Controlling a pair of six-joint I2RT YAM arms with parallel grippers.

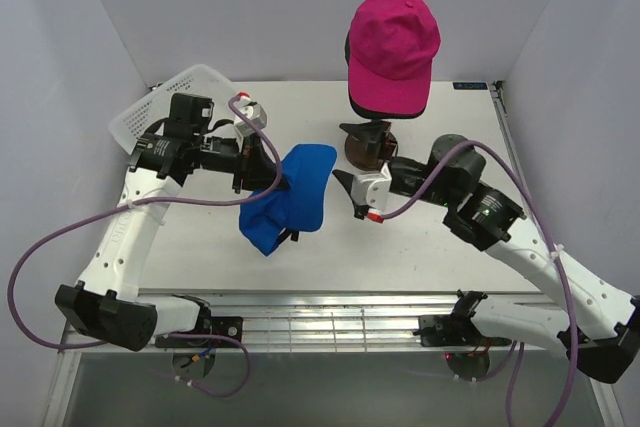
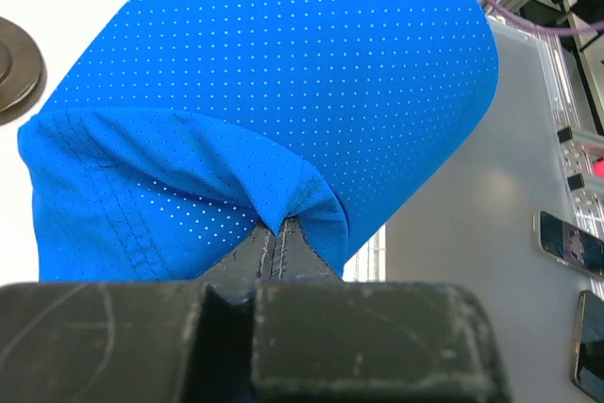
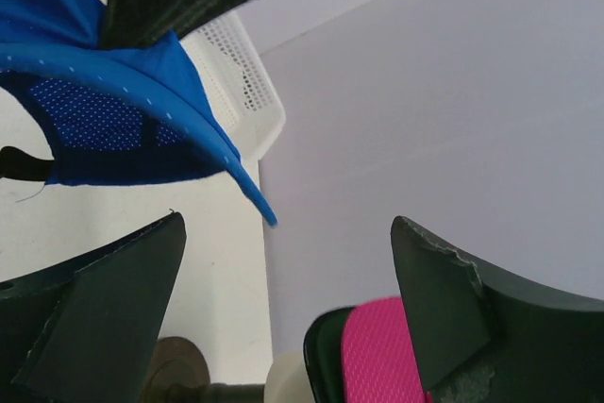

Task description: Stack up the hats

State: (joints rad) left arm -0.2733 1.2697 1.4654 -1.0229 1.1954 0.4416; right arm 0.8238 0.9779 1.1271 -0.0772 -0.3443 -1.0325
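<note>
Above the middle of the table (image 1: 200, 242), the blue cap (image 1: 290, 197) hangs from a fold of its fabric clamped in the left gripper (image 2: 279, 233), while the right gripper (image 1: 352, 157) gapes empty just beside its brim.

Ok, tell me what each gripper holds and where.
Left gripper pinches the blue cap by a fabric fold at its edge; right gripper open, holding nothing.

A white basket (image 1: 165, 102) with little holes sits in the far left corner of the white table (image 1: 420, 252). A dark round stand (image 1: 357, 155) sits near the middle, toward the back.
</note>
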